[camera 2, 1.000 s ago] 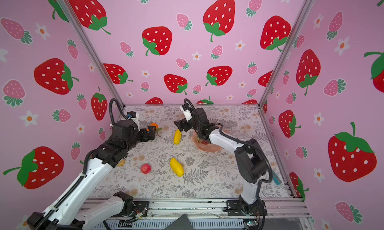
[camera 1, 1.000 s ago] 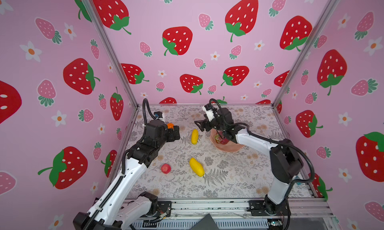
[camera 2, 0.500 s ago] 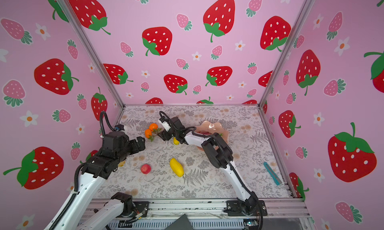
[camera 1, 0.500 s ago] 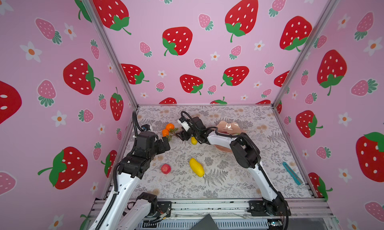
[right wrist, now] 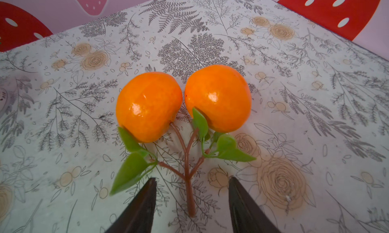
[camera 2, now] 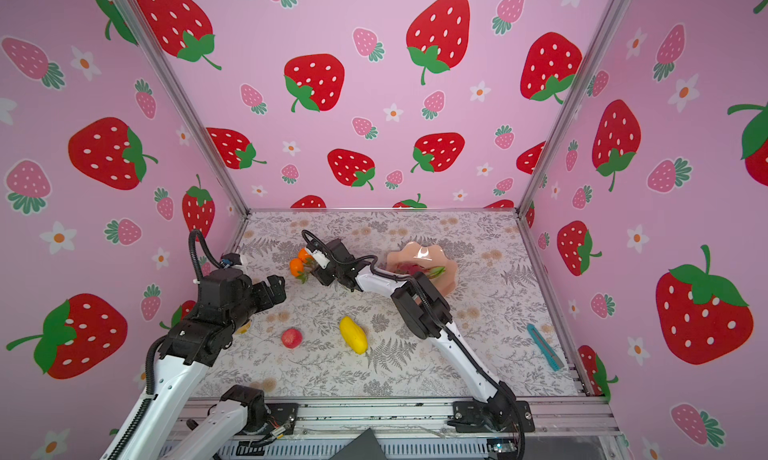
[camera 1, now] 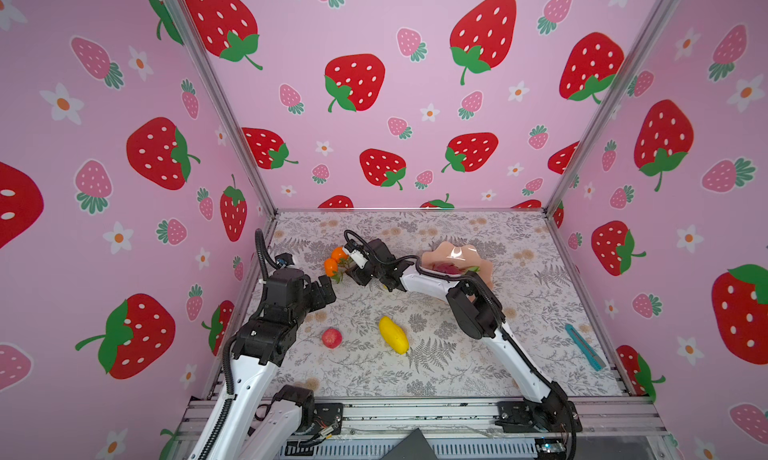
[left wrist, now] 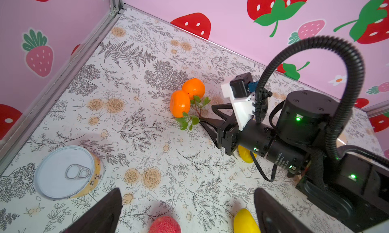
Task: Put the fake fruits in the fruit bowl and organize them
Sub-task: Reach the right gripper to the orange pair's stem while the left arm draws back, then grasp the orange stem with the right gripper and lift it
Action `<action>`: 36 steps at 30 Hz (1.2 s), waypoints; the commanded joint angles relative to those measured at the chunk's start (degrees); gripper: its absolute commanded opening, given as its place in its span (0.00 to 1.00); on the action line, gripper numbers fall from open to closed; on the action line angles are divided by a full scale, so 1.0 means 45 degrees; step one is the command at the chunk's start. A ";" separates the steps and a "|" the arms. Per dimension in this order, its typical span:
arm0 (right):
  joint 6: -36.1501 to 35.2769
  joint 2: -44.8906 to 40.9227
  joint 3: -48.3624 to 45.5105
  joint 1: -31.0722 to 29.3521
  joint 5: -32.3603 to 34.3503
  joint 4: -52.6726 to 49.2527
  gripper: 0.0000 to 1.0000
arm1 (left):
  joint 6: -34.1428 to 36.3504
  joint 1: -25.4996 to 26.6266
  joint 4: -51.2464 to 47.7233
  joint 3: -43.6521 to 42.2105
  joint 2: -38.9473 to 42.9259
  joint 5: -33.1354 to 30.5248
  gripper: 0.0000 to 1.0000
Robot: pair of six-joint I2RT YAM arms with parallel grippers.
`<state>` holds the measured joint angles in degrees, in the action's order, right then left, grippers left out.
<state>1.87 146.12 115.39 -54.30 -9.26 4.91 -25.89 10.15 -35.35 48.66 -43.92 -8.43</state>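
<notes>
Here's the right gripper (right wrist: 190,189) low over the floral-print table (camera 1: 519,312), at the far left. Its black jaws stand apart on either side of the brown stem of the two small glossy oranges joined by a leafy green twig (right wrist: 149,107). There's a gap on each side, so nothing is gripped. The oranges lie flat on the table, touching each other.

The left gripper (left wrist: 187,193) hovers nearby, jaws spread wide and empty.

The shallow peach-pink bowl with the scalloped rim (camera 1: 453,252) sits further right. The magenta dragon fruit with green tips (camera 1: 446,267) is inside it, partly hidden by the right arm.

A yellow oblong fruit (camera 1: 392,334) and a small red-pink round fruit (camera 1: 331,338) lie near each other at the middle front. What looks like a second yellow fruit (left wrist: 245,156) peeks from under the right arm.

A small can with a silver pull-tab lid (left wrist: 65,171) stands near the left wall.
</notes>
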 commanded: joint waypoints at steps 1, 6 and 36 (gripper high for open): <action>-0.0334 0.0333 0.0360 0.0034 0.0010 -0.0383 0.53 | -0.0318 -0.0099 0.0446 -0.0147 0.0107 0.0040 0.99; -0.0415 0.0944 0.1277 0.0022 -0.0476 -0.1072 0.49 | -0.0361 -0.0132 0.0609 -0.0314 0.0224 0.0039 0.99; -0.0626 0.1208 0.2364 -0.0057 -0.0508 -0.1781 0.01 | -0.0575 -0.0225 0.1105 -0.0774 0.1049 0.0215 0.99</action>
<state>1.04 154.32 127.24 -54.26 -11.25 -1.83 -27.31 9.47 -31.51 45.45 -40.01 -7.66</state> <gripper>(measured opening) 0.061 0.989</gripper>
